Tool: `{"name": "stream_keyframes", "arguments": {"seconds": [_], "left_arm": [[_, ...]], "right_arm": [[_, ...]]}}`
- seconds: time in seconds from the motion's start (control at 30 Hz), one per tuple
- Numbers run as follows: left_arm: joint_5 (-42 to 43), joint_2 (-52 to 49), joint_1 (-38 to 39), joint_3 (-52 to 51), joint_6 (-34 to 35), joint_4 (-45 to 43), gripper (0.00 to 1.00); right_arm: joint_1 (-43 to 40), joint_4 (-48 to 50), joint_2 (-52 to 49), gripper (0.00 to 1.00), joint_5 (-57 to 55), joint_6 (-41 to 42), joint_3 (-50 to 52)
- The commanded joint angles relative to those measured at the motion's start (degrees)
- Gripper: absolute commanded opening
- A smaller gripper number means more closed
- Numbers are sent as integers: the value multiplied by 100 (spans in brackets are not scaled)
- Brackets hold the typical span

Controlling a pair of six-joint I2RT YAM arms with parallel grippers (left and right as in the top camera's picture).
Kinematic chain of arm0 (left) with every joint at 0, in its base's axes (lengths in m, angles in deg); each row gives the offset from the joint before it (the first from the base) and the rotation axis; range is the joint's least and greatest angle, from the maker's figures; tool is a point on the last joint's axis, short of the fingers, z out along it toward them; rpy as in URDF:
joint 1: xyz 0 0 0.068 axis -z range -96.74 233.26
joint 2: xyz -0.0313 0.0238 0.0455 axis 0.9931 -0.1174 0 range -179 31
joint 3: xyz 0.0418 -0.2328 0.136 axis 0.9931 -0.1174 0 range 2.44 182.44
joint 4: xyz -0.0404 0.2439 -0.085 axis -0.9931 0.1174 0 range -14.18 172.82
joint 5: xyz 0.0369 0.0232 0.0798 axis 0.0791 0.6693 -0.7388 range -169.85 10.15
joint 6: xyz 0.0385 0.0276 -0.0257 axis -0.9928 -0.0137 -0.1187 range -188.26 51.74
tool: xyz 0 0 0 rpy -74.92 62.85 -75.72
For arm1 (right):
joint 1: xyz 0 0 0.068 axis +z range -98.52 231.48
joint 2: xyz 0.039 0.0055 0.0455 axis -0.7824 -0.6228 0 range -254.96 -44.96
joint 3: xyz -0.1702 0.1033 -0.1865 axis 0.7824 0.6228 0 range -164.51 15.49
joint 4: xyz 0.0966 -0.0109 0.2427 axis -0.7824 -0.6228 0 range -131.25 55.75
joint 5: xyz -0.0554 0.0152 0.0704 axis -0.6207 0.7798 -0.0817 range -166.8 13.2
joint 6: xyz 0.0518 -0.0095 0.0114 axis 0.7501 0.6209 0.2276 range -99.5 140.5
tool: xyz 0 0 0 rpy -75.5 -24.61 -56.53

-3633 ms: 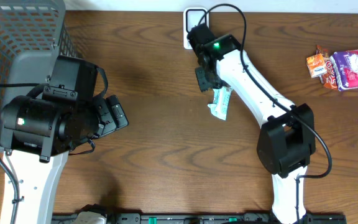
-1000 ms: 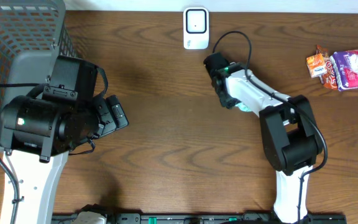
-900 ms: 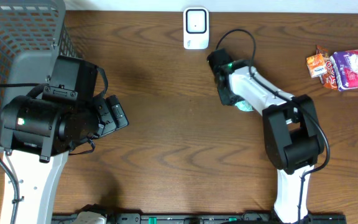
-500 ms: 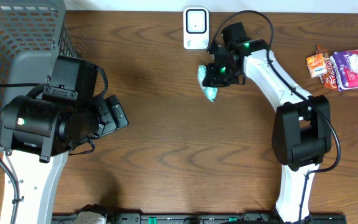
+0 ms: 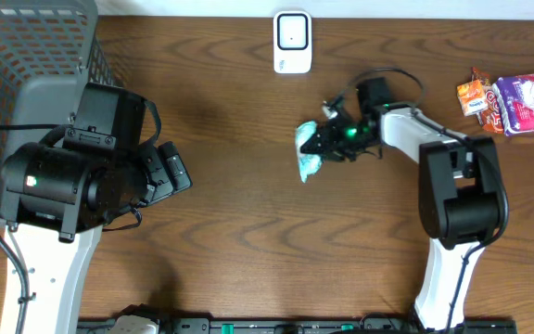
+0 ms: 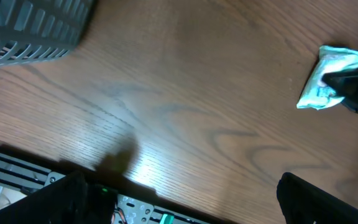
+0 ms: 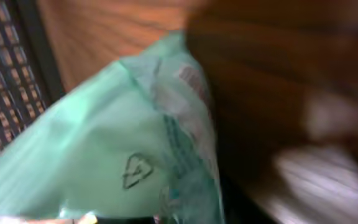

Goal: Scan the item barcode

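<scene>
Since half a second ago my right end effector [image 5: 327, 139] has lowered toward the table at the scanner's 6 o'clock, with the mint-green packet [image 5: 308, 154] at its tips. I cannot tell whether it is clamped. My left end effector [image 6: 185, 199] stands apart. Risk: a loose hold drops the packet, leaving the barcode unread.

The table [image 5: 239, 223] is smooth wood with slight shine. The packet [image 5: 308, 156] is thin, crinkled plastic film. The basket [image 5: 7, 56] is matt plastic.
</scene>
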Motion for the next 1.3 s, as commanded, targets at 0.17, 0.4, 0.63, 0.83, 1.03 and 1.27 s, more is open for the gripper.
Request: {"name": "stream_keyframes", "arguments": {"seconds": [0.17, 0.4, 0.63, 0.83, 1.03, 1.27], "left_arm": [[-70, -15, -24, 7, 33, 11, 98], [-70, -15, -24, 7, 33, 11, 98], [-70, -15, -24, 7, 33, 11, 98], [-70, -15, -24, 7, 33, 11, 98], [-70, -15, -24, 7, 33, 11, 98], [-70, -15, -24, 7, 33, 11, 98]], "right_arm": [[-610, -1335, 76, 52, -1064, -190, -879], [-422, -3320, 92, 51, -2492, -743, -2474], [435, -3648, 81, 51, -3508, -885, -2824], [1220, -3604, 76, 55, -4988, -232, -2785], [1631, -3261, 76, 52, -5160, 44, -2559], [1867, -2328, 76, 47, -5276, 326, -1825]]}}
